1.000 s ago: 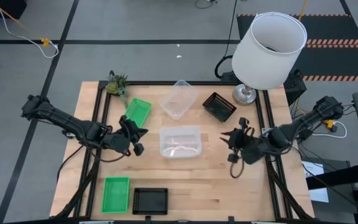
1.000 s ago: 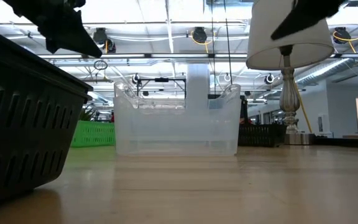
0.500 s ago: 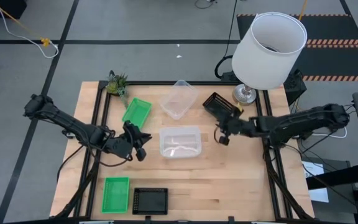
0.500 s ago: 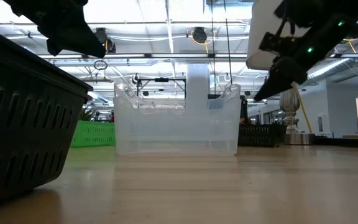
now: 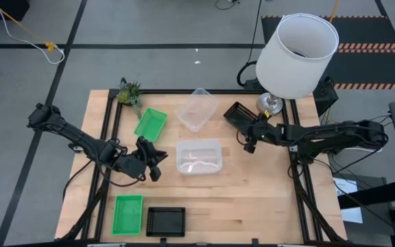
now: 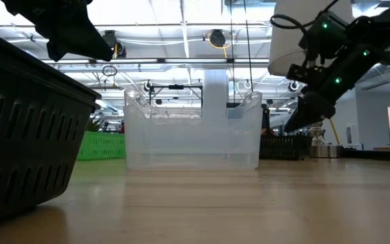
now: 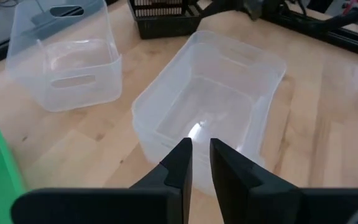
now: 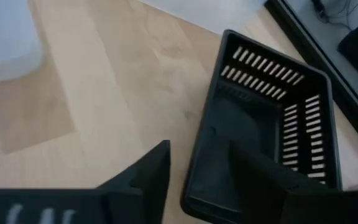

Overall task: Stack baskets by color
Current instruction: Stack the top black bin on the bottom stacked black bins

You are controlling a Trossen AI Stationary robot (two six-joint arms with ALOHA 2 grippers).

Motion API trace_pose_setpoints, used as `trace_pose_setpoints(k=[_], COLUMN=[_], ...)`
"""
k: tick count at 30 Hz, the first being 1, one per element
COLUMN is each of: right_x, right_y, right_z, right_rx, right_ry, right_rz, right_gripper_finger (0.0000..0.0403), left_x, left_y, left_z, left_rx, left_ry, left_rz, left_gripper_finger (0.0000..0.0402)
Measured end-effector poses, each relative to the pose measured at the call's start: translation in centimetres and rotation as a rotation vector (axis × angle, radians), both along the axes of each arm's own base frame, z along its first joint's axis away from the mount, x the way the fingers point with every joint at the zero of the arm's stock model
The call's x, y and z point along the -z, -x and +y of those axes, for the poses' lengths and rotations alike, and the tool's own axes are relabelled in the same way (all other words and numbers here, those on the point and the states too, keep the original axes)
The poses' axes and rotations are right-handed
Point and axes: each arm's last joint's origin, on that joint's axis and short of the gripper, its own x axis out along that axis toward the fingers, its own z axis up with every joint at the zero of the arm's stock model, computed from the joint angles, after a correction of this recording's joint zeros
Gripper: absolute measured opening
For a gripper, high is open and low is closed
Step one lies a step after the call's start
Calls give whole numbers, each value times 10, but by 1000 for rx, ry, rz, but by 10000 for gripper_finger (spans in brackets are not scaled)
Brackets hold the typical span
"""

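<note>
A clear basket (image 5: 199,156) stands mid-table, and my left gripper (image 5: 159,165) hovers just left of it, open by a narrow gap (image 7: 196,155) with nothing between the fingers. A black mesh basket (image 5: 241,116) stands at the far right. My right gripper (image 5: 249,138) hangs open at its near end; in the right wrist view the fingers (image 8: 199,148) stand on either side of its near wall (image 8: 199,186), and touch cannot be told. Another clear basket (image 5: 197,110) and a green one (image 5: 150,123) lie at the far side. A green basket (image 5: 127,214) and a black one (image 5: 165,221) rest near the front edge.
A large white lamp (image 5: 297,55) stands at the far right corner, close behind the black basket and my right arm. A small spiky plant (image 5: 129,91) sits at the far left corner. Bare wood lies right of the middle clear basket (image 6: 191,135).
My right gripper has swung from the table's right side toward the far edge and sunk down to the black mesh basket. My left gripper has crept a little toward the near edge, beside the middle clear basket. No basket has moved.
</note>
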Motion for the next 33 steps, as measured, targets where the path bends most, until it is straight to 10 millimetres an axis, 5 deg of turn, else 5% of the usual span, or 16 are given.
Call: trace_pose_setpoints(k=[8, 22, 33], right_x=[21, 27, 17], right_y=[12, 17, 10], right_z=[-5, -7, -4], right_rx=[-3, -22, -66], right_ry=[47, 17, 14], right_rz=[-25, -6, -50], right_gripper_finger=[194, 17, 5], left_x=[-2, -3, -3], left_y=[-2, -2, -2], left_z=[-1, 0, 0], left_rx=[15, 23, 31], left_ry=[-10, -61, -73], left_rz=[-21, -10, -6], left_gripper_finger=[58, 58, 58])
